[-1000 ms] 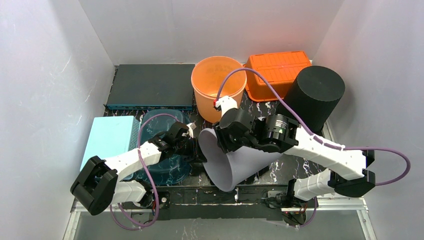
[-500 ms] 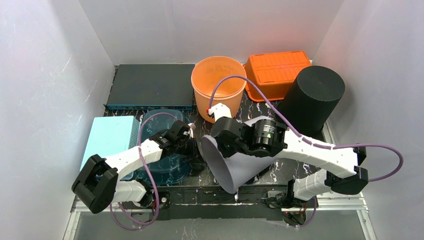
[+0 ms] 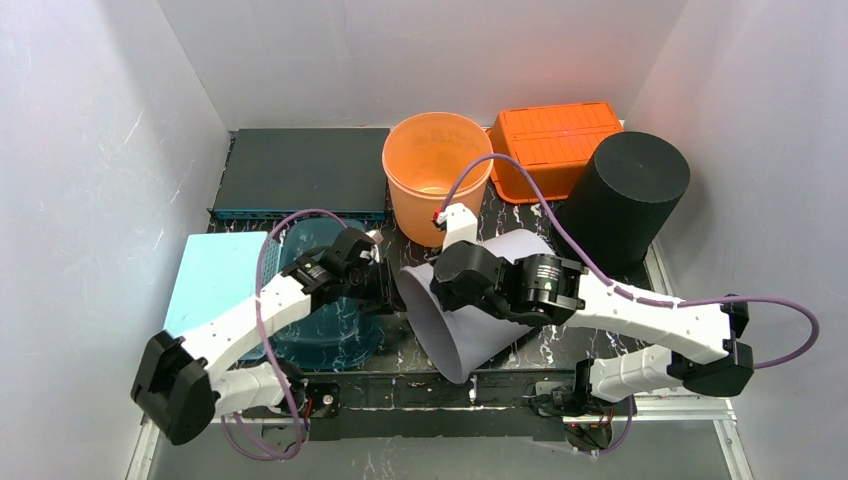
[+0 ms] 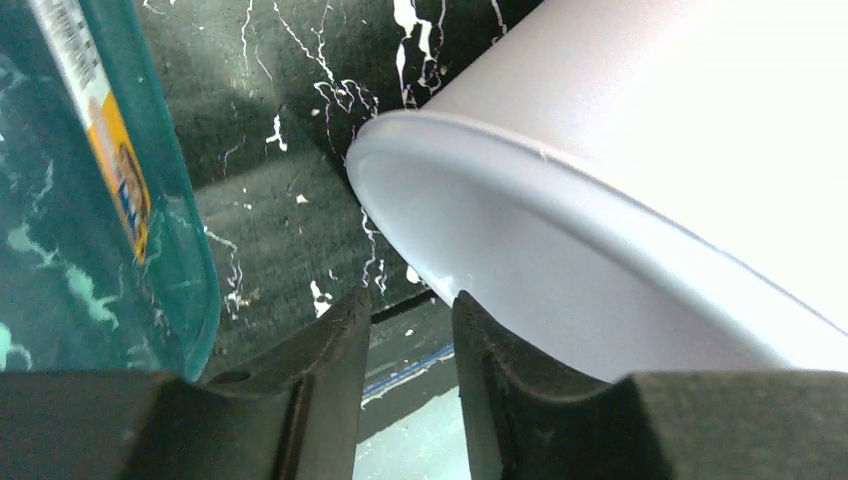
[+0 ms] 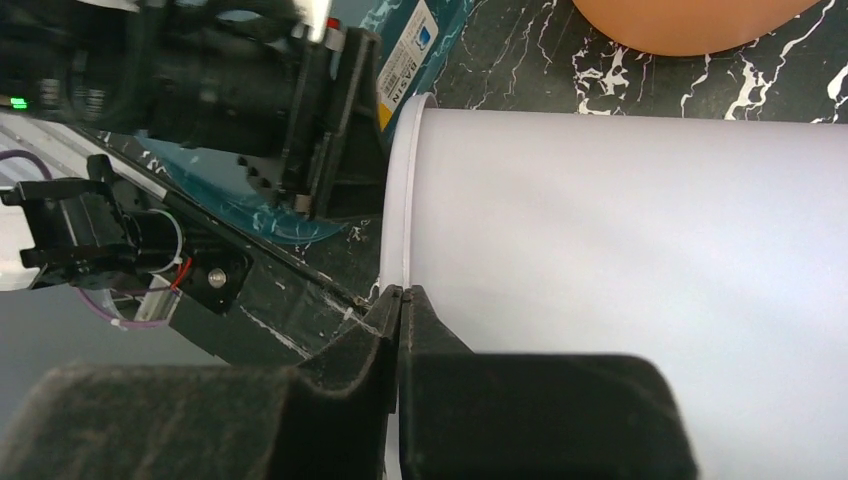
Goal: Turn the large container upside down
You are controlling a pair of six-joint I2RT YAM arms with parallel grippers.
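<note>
The large container (image 3: 500, 320) is a white bucket lying on its side on the black marbled table, its mouth facing the near left. In the right wrist view its wall (image 5: 620, 230) fills the right part of the frame, and my right gripper (image 5: 402, 290) is shut on the thin rim. In the top view the right gripper (image 3: 432, 290) sits over the upper part of the rim. My left gripper (image 3: 385, 290) is at the rim's left side. Seen from the left wrist, it (image 4: 410, 297) stands slightly open with nothing between its fingers; the right finger (image 4: 500, 370) lies just under the rim of the container (image 4: 620, 150).
A teal transparent tub (image 3: 320, 310) lies under the left arm, with a light blue box (image 3: 215, 275) to its left. Behind stand a dark flat box (image 3: 300, 170), an orange bucket (image 3: 435, 165), an orange crate (image 3: 560, 140) and a black cylinder (image 3: 630, 190).
My right gripper has closed onto the rim. My left gripper has opened a little and let go. The container has shifted slightly.
</note>
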